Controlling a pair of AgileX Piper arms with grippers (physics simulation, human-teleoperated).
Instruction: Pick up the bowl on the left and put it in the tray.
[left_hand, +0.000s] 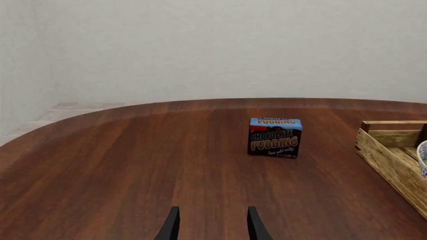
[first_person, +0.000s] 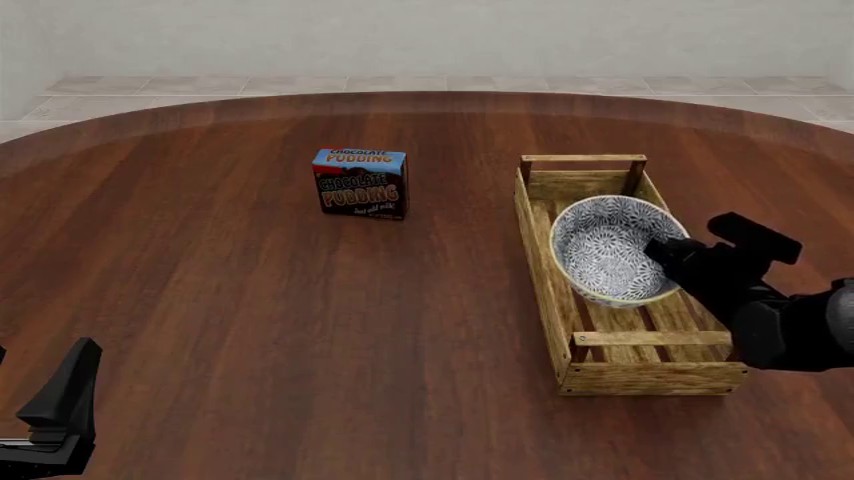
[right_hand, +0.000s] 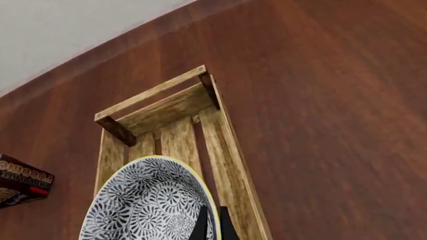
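The blue-patterned bowl (first_person: 603, 245) with a pale yellow rim sits tilted inside the wooden slatted tray (first_person: 541, 262), over its middle. My right gripper (first_person: 663, 252) is shut on the bowl's right rim. In the right wrist view its two dark fingers (right_hand: 212, 222) pinch the bowl (right_hand: 147, 205) at the rim, above the tray (right_hand: 230, 165). I cannot tell whether the bowl rests on the slats. My left gripper (first_person: 60, 410) stands open and holds nothing near the table's front left corner. The left wrist view shows its fingers (left_hand: 212, 227) apart, the tray's end (left_hand: 390, 150) and a sliver of the bowl (left_hand: 423, 159).
A chocolate pudding box (first_person: 359, 183) stands upright left of the tray, also visible as the pudding box (left_hand: 275, 137) ahead of the left gripper. The round brown table (first_person: 267, 320) has its far edge curving just behind the tray.
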